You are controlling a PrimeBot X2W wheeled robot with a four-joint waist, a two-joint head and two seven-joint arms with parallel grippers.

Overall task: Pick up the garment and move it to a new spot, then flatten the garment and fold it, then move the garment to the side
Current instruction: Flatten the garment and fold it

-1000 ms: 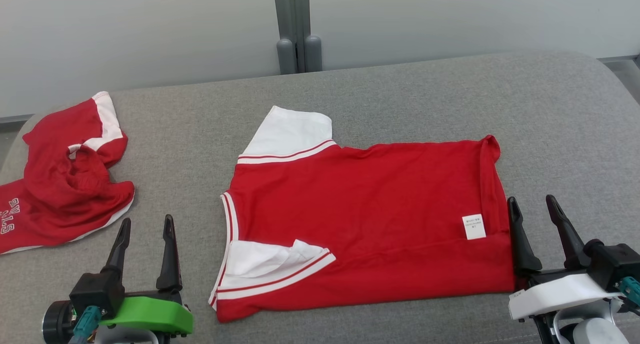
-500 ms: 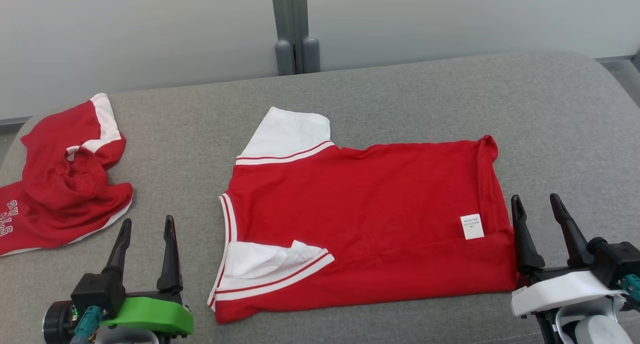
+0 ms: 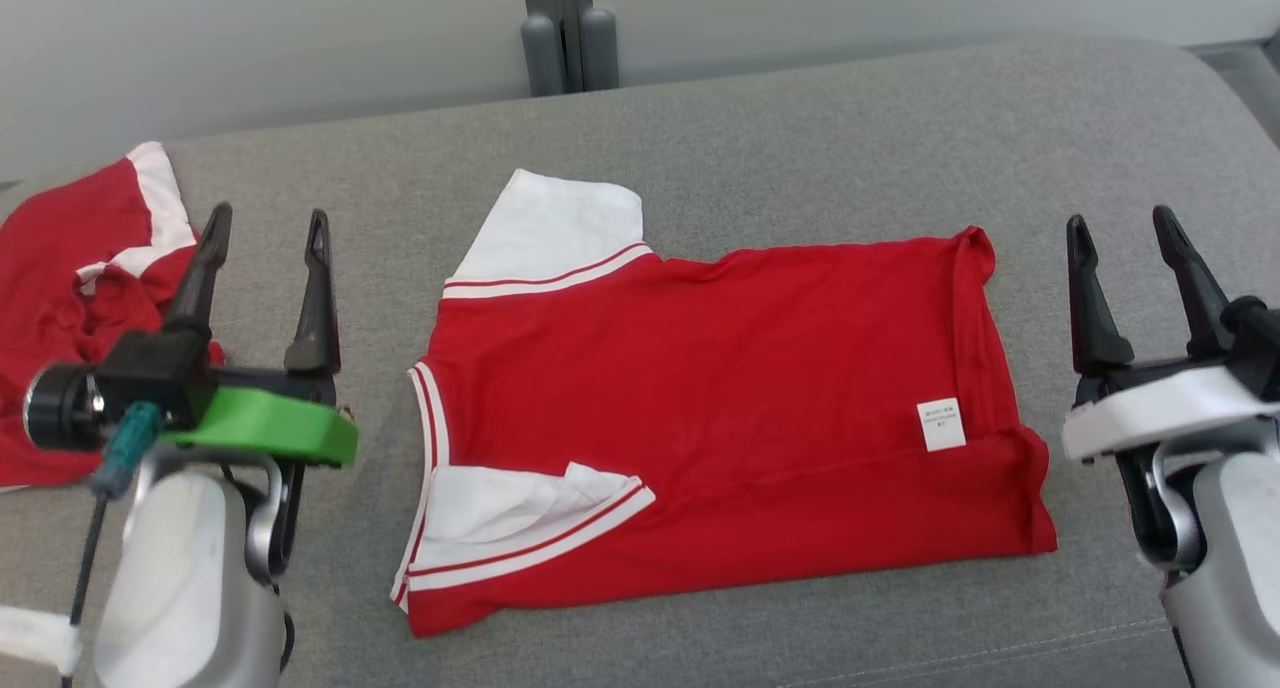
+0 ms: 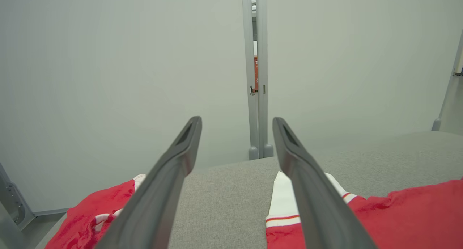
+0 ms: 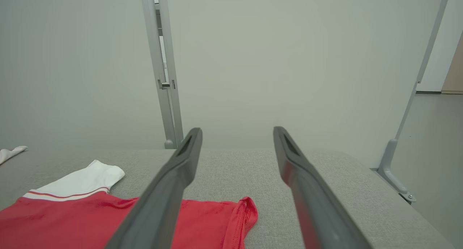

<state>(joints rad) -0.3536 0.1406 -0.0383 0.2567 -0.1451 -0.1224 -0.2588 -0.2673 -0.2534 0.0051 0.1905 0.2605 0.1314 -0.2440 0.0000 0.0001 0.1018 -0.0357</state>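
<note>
The garment [image 3: 720, 408] is a red shirt with white sleeves, spread flat and folded lengthwise on the grey cushion, collar end to the left and hem to the right. A small white label [image 3: 941, 425] shows near the hem. My left gripper [image 3: 265, 228] hovers open to the left of the collar end, nothing between its fingers. My right gripper [image 3: 1120, 226] hovers open just right of the hem, also empty. The left wrist view shows the shirt's far sleeve [image 4: 284, 194] behind a finger. In the right wrist view, the hem corner [image 5: 246, 209] lies below my fingers.
A second red and white shirt [image 3: 70, 298] lies crumpled at the cushion's left edge, partly behind my left gripper. A pale partition wall with a grey post [image 3: 560, 28] stands behind the cushion [image 3: 800, 148]. The cushion's right edge drops to the floor [image 5: 434, 151].
Both grippers have risen and moved forward alongside the shirt, still open. The head camera has tilted down a little. The shirt lies as before.
</note>
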